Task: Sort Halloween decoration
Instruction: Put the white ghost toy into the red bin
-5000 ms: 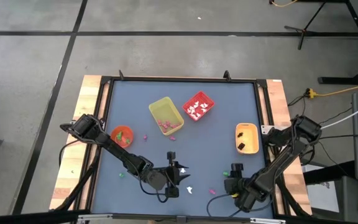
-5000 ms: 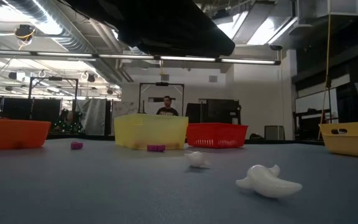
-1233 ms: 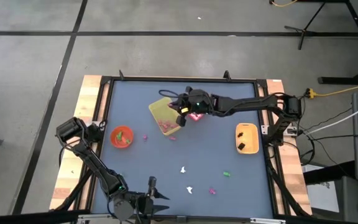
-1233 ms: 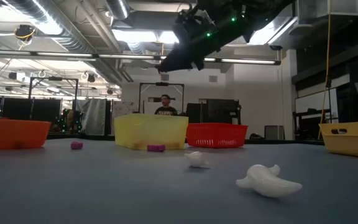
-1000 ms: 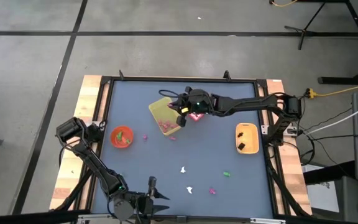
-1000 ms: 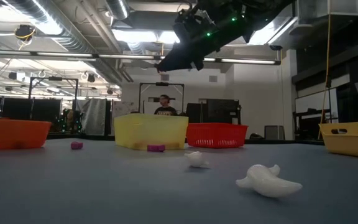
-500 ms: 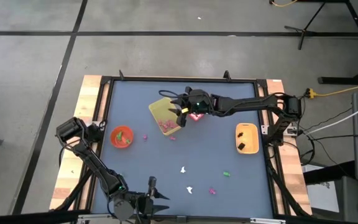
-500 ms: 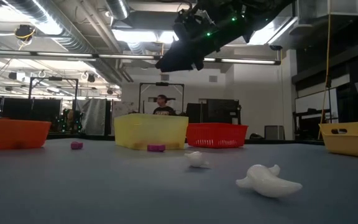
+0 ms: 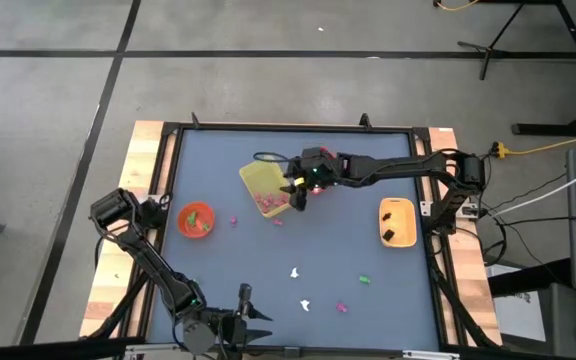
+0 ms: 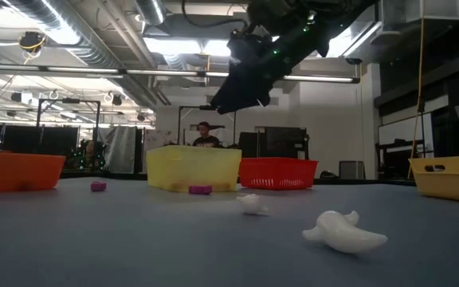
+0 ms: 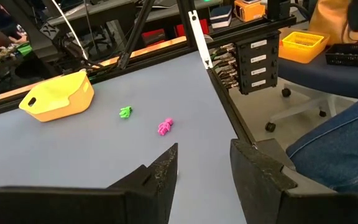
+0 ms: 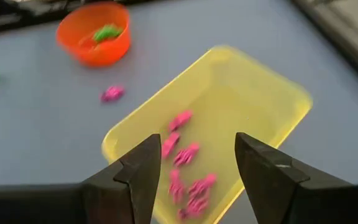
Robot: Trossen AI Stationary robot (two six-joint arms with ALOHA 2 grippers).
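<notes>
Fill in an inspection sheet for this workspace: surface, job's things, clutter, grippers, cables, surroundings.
Surface: blue-grey table, wooden side edges.
Job's things: pink trinkets in the yellow bin; a green trinket in the orange bowl; black ones in the orange tray; white ones in the red bin beside the yellow bin; loose white, pink and green trinkets on the table.
Clutter: none on the table.
Grippers: right gripper open, empty, above the yellow bin; left gripper open, empty, at the table's near edge.
Cables: yellow cable on the floor at right.
Surroundings: a person stands beyond the table.
</notes>
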